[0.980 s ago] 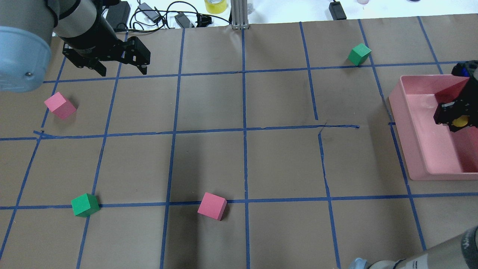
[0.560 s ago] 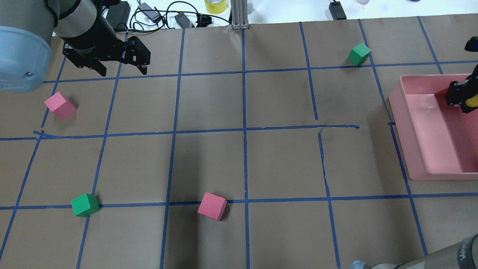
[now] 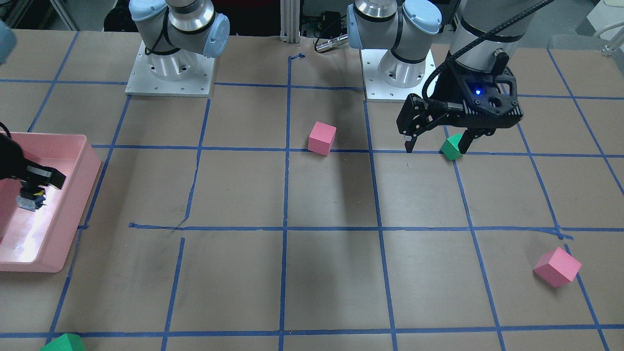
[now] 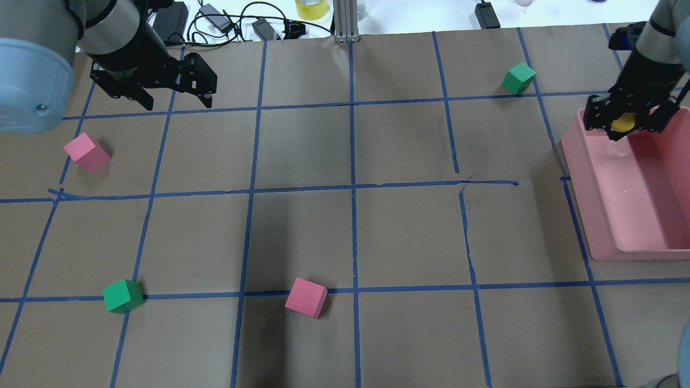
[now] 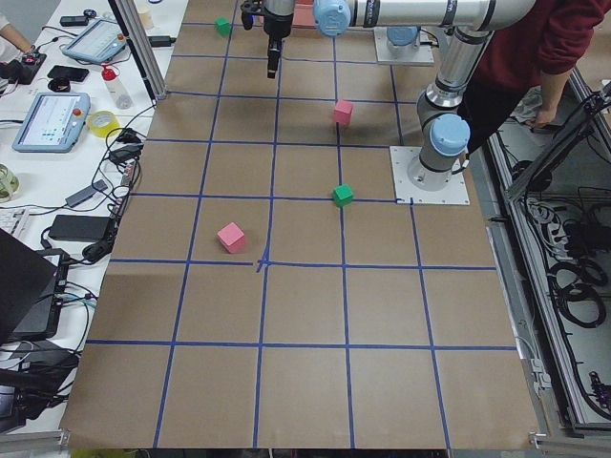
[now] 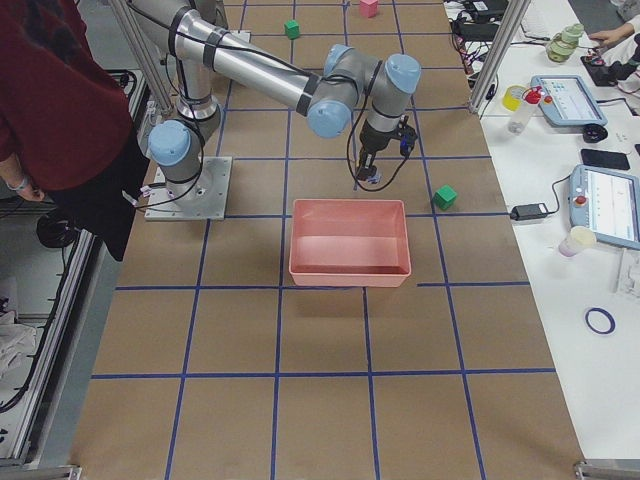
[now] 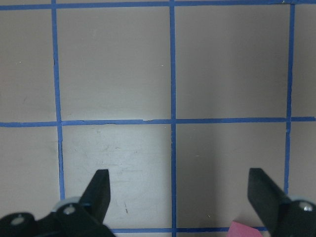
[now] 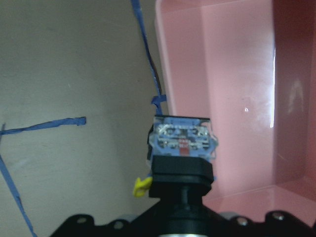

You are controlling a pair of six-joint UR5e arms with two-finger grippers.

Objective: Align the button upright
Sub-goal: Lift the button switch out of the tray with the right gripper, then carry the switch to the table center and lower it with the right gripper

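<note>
I am holding the button (image 4: pixel 624 123) in my right gripper (image 4: pixel 625 125), fingers closed narrow on it. Its yellow cap is sticking out to one side of them and its contact block is hanging below my fingertips, over the edge of the pink bin (image 4: pixel 579 161). My left gripper (image 4: pixel 177 102) is hovering over bare paper, fingers spread wide and holding nothing.

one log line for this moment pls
right gripper: shut on button, in air by pink bin corner | left gripper: open, empty, above table

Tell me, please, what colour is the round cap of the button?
Yellow. The cap of the button shows best in the overhead exterior view.
</note>
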